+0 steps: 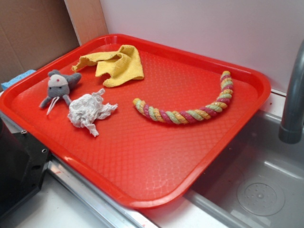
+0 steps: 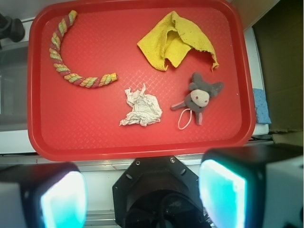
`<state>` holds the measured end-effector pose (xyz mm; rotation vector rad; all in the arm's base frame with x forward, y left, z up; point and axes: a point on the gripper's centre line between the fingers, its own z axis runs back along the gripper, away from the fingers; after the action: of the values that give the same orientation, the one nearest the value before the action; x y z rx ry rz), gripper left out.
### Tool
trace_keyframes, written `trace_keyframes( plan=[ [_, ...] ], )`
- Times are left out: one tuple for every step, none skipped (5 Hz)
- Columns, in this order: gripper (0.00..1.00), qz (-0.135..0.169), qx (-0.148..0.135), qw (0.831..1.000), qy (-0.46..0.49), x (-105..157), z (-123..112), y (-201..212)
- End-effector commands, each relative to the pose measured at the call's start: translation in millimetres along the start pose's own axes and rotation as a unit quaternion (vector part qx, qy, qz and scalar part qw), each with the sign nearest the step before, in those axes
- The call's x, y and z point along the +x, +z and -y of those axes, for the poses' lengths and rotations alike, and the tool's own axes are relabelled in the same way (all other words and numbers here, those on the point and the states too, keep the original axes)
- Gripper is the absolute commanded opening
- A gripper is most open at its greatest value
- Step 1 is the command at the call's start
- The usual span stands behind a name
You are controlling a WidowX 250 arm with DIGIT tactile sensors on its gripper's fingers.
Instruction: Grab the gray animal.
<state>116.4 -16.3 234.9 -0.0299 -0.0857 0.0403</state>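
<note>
The gray animal [image 1: 59,87] is a small gray plush mouse with a white face patch, a red nose and a white string tail. It lies at the left end of the red tray [image 1: 142,175], next to a crumpled white paper wad [image 1: 89,111]. In the wrist view the mouse [image 2: 198,96] lies right of centre on the tray. My gripper [image 2: 142,197] is open and empty, high above, its fingertips [image 2: 64,199] wide apart at the bottom of the wrist view, outside the tray's near edge. The gripper does not show in the exterior view.
A yellow cloth [image 1: 115,64] lies at the tray's back left, beyond the mouse. A striped rope toy [image 1: 190,111] curves across the right half. A sink basin [image 1: 259,190] and a grey faucet post [image 1: 294,95] are to the right. A black robot base [image 1: 19,175] is at the left front.
</note>
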Motion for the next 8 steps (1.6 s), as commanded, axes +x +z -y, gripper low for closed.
trace_keyframes(
  plan=[
    [1.0, 0.0, 0.0, 1.0, 0.0, 0.0, 0.0, 0.0],
    [1.0, 0.018, -0.015, 0.992, 0.122, 15.9, -16.8, -20.5],
    [1.0, 0.048, -0.026, 0.976, 0.212, 24.8, -26.6, -43.8],
    [1.0, 0.064, -0.009, 0.966, 0.25, 37.4, -38.0, -67.3],
    [1.0, 0.079, 0.007, 0.96, 0.269, 45.4, -57.6, -91.0],
    [1.0, 0.073, 0.036, 0.956, 0.283, 49.0, -75.9, -118.9],
    [1.0, 0.082, 0.067, 0.95, 0.292, 46.4, -92.0, -138.7],
    [1.0, 0.068, 0.103, 0.944, 0.307, 52.0, -109.3, -169.5]
  ],
)
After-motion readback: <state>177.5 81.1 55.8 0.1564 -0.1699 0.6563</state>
